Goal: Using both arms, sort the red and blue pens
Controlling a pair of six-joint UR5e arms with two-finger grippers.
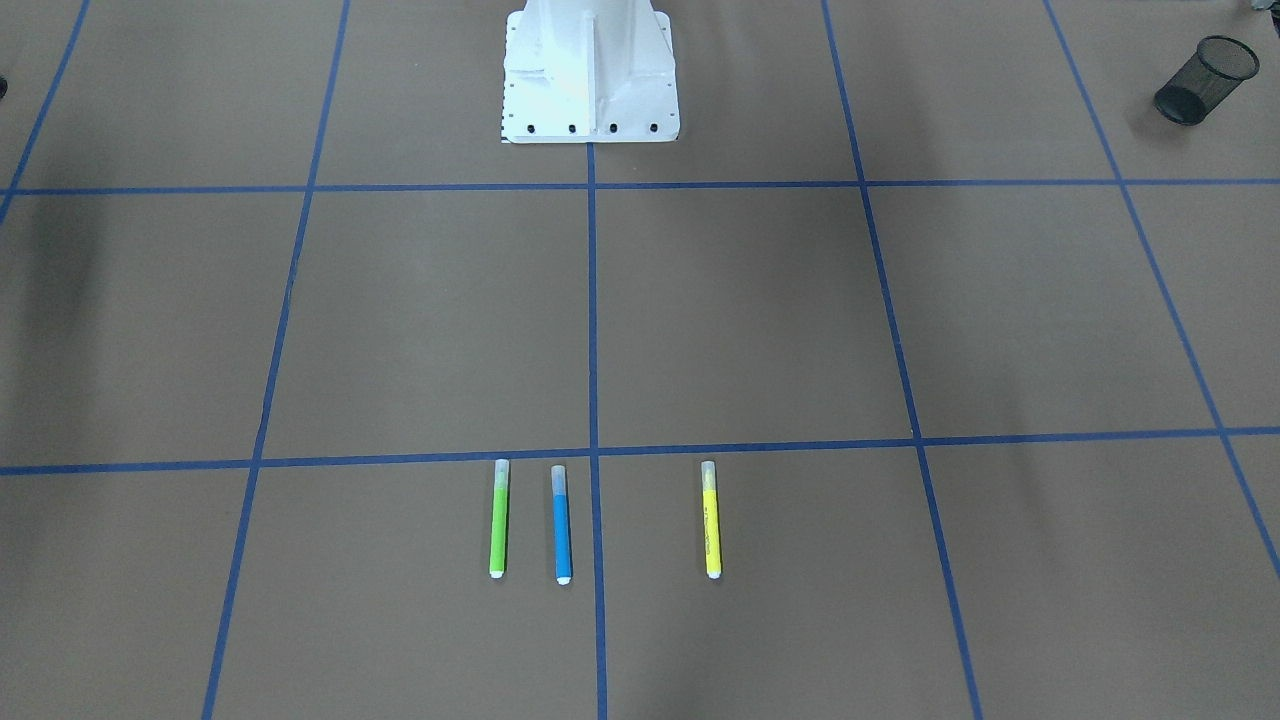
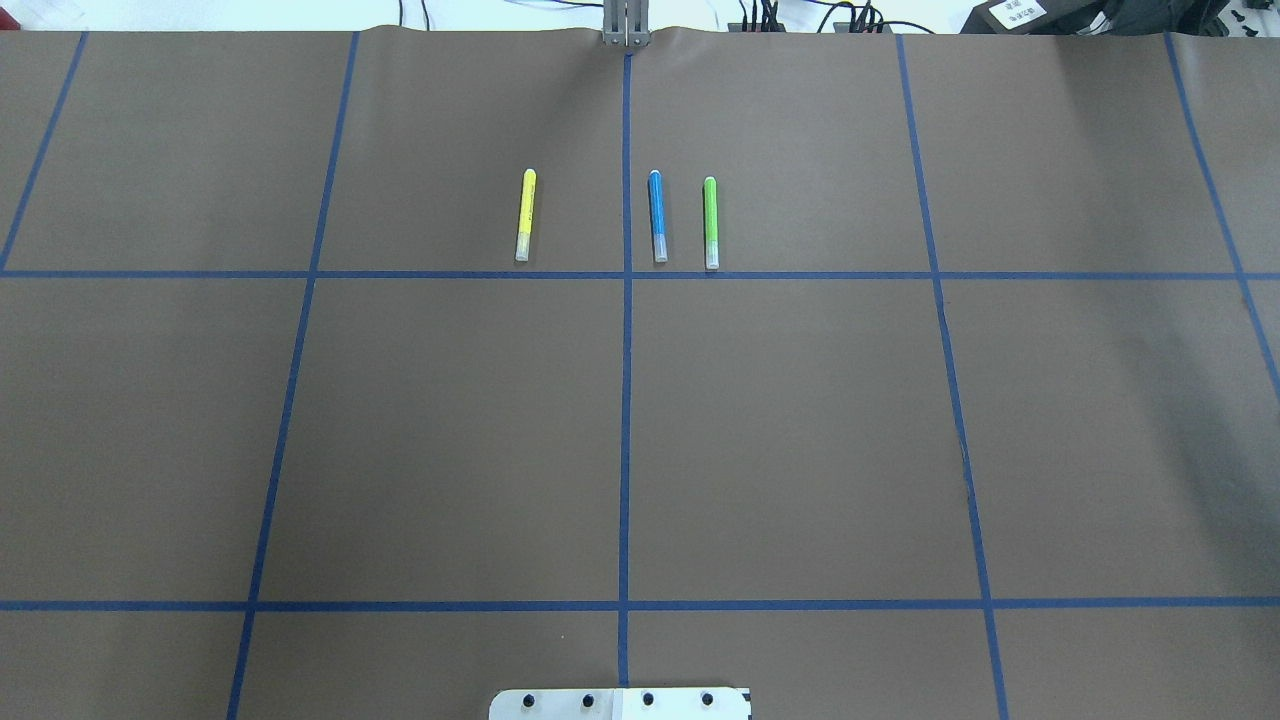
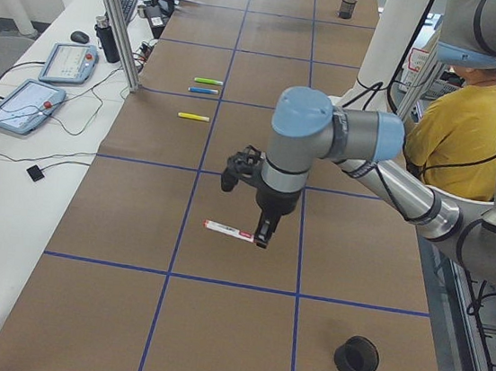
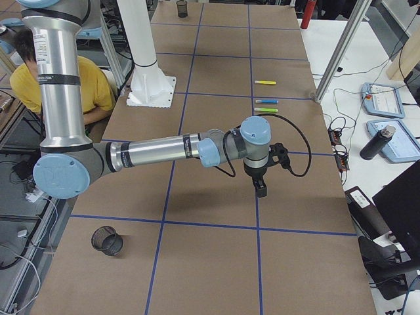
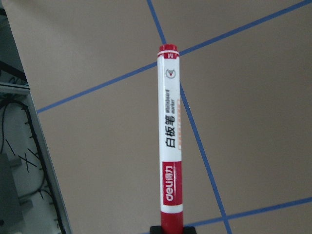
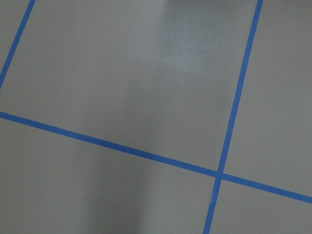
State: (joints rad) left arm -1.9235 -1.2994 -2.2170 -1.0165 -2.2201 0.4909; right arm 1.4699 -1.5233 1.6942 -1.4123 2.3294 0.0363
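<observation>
The red marker point(image 5: 169, 146), with a white printed barrel, hangs above the brown table, and my left gripper point(image 5: 168, 230) is shut on its red end. In the exterior left view the same marker point(image 3: 229, 230) juts level from the near arm's gripper point(image 3: 262, 239), low over a grid square. The blue highlighter point(image 1: 562, 525) lies flat between two others near the table's far edge, and shows again point(image 2: 657, 215) just right of the centre line. The right gripper point(image 4: 262, 191) hovers over the table short of those pens. I cannot tell whether it is open or shut.
A green highlighter point(image 1: 499, 520) and a yellow highlighter point(image 1: 711, 520) flank the blue one. A black mesh cup point(image 3: 356, 355) stands at the left end and another cup point(image 4: 108, 241) at the right end. The white pedestal point(image 1: 590, 75) sits mid-table. A person in a yellow shirt point(image 3: 458, 130) sits behind the robot.
</observation>
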